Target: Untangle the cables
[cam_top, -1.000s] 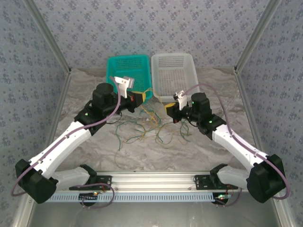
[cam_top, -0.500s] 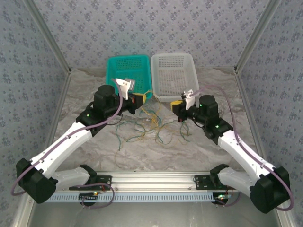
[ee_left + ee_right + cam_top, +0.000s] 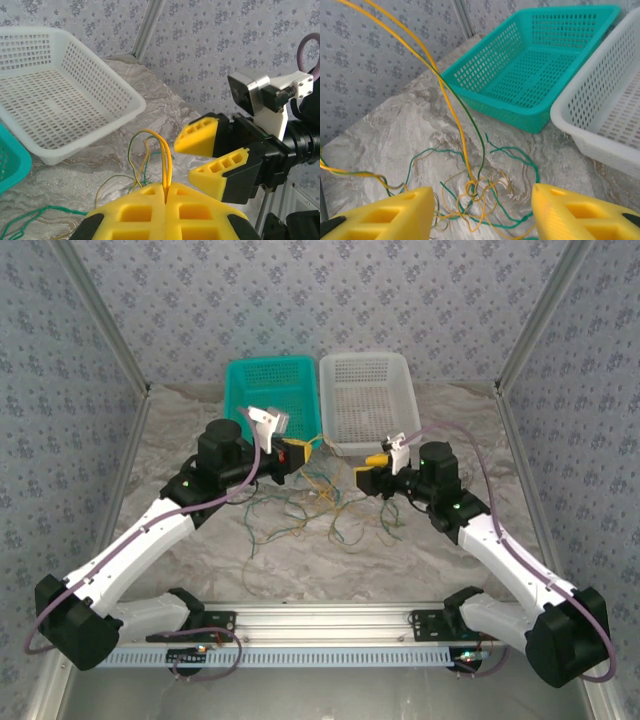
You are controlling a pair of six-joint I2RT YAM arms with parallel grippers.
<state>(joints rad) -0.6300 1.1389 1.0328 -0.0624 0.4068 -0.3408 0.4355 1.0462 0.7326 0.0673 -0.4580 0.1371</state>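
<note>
Since the left gripper (image 3: pixel 166 192) is clenched on a yellow loop, holding it up from the cables (image 3: pixel 471 188) heaped mid-frame below the teal basket (image 3: pixel 268 390), the right gripper (image 3: pixel 212 152) faces it with jaws parted, empty, apparently ready to tease a strand free.

The cables (image 3: pixel 472 188) run off the upper-left edge.

Right claw (image 3: pixel 369 470) now wide-jawed, farther right, free of the cables (image 3: pixel 472 189).
</note>
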